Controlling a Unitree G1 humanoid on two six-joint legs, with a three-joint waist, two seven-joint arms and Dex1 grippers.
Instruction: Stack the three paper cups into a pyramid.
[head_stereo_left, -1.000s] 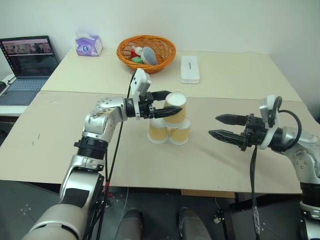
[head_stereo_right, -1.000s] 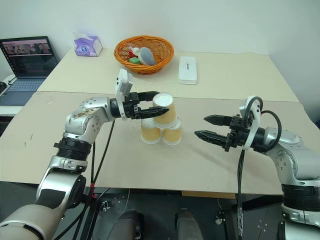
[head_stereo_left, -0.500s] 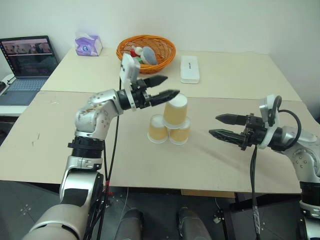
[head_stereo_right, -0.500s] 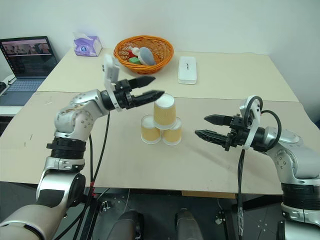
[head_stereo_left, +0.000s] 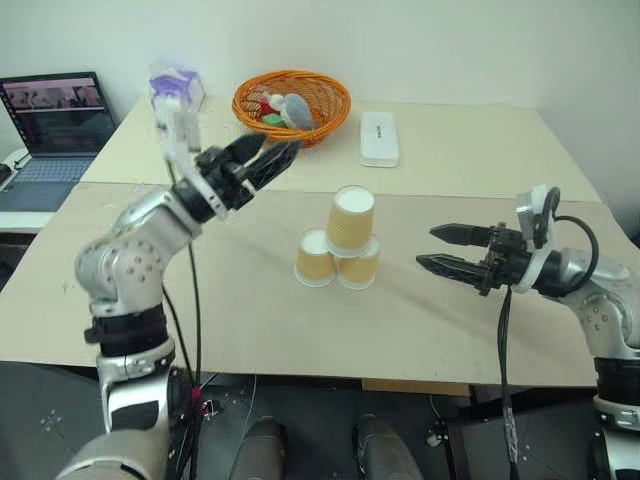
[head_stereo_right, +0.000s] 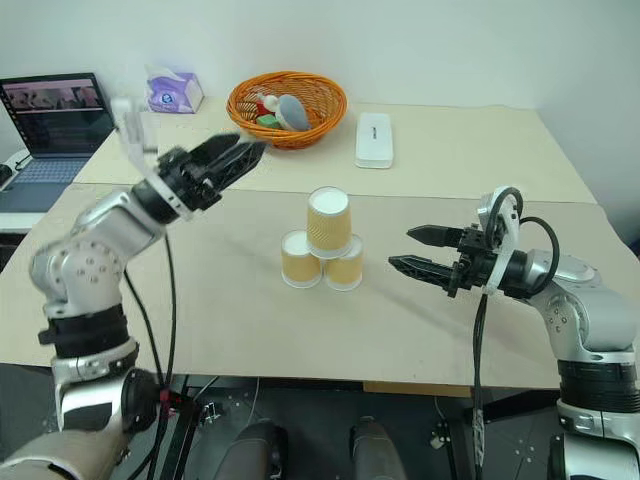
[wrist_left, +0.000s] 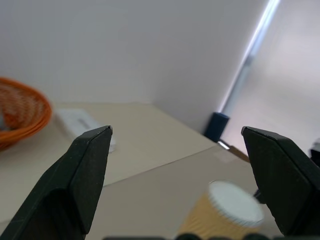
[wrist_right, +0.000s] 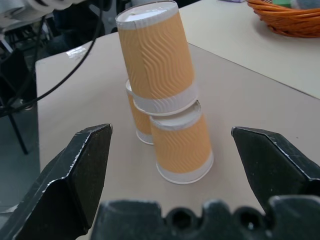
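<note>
You have the pyramid (head_stereo_left: 342, 240) standing at table centre: two paper cups side by side so the top cup (head_stereo_left: 351, 219) sits inverted on them. Left gripper (head_stereo_left: 262, 159), at ten o'clock, is released and empty; right gripper (head_stereo_left: 440, 249), at three o'clock, also spread, holding nothing.

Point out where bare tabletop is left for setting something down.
Free: the near strip of table in front of the cup pyramid, and the stretch to its left, under the raised left pincer. Tighter: between pyramid and right pincer. Crowded: the far side, with basket and white case.
</note>
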